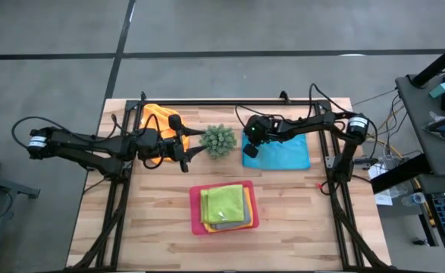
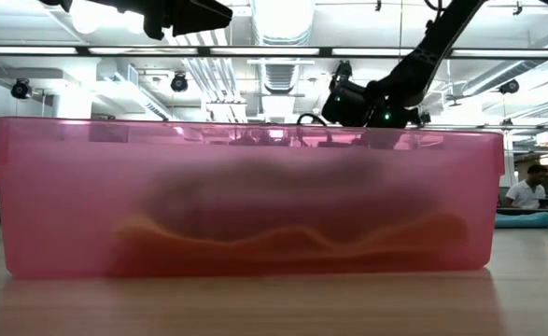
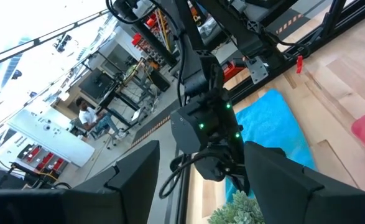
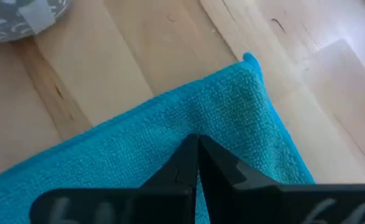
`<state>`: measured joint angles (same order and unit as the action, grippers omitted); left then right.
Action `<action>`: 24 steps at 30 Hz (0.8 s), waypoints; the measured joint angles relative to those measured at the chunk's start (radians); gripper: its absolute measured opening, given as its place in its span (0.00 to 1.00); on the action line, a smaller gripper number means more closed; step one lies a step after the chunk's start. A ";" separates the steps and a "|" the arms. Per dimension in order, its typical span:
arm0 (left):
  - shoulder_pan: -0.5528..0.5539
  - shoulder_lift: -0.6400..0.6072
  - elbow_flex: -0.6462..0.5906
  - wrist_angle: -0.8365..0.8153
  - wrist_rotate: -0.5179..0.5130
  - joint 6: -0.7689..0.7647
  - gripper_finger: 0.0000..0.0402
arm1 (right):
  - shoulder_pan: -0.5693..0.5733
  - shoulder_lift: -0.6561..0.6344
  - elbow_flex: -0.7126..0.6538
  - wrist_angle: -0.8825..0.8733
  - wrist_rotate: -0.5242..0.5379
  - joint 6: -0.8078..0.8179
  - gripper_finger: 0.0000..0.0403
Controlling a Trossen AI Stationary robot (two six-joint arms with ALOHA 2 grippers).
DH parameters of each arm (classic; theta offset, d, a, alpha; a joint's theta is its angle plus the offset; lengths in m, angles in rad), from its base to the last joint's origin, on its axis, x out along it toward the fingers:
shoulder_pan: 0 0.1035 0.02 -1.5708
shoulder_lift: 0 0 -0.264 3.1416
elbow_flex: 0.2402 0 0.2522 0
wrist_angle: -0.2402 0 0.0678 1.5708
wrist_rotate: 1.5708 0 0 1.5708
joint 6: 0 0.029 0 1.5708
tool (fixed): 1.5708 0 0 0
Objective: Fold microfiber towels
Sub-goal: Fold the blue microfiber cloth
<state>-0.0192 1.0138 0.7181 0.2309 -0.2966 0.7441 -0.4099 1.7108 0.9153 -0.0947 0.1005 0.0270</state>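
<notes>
A light blue towel [image 1: 283, 154] lies spread on the table at the far right. My right gripper [image 1: 250, 149] is shut at its left edge, slanting downward. An orange towel [image 1: 158, 119] lies crumpled at the far left, partly under my left arm. My left gripper [image 1: 183, 145] hovers level and open beside it, holding nothing. A lime green towel [image 1: 224, 203] lies folded on top of a stack in the pink tray [image 1: 195, 221]. My right gripper presses on the light blue towel at its left edge [image 4: 198, 127] with the two shut, empty fingers [image 4: 222, 168], near a corner [image 4: 250, 60]. The fingers slant down from the table's right. Most of the towel lies flat on the table.
A small spiky green plant [image 1: 218, 141] stands between the two grippers. The pink tray [image 2: 245, 187] fills the low view near the front edge. Yellow [image 1: 205, 206] and grey [image 1: 249, 206] cloth edges show under the lime green towel. Bare wood lies either side of the tray.
</notes>
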 joint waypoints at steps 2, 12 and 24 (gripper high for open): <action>0.000 0.000 0.000 0.001 0.000 0.000 0.55 | 0.004 -0.015 0.003 -0.013 -0.003 0.017 0.03; 0.000 0.000 0.000 0.000 0.000 0.000 0.55 | 0.121 -0.142 0.011 -0.093 -0.160 0.097 0.03; 0.000 0.000 0.000 0.000 0.000 -0.005 0.55 | 0.276 -0.037 -0.001 -0.082 -0.091 0.182 0.03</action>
<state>-0.0193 1.0138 0.7181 0.2306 -0.2966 0.7395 -0.1337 1.6733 0.9145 -0.1765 0.0100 0.2095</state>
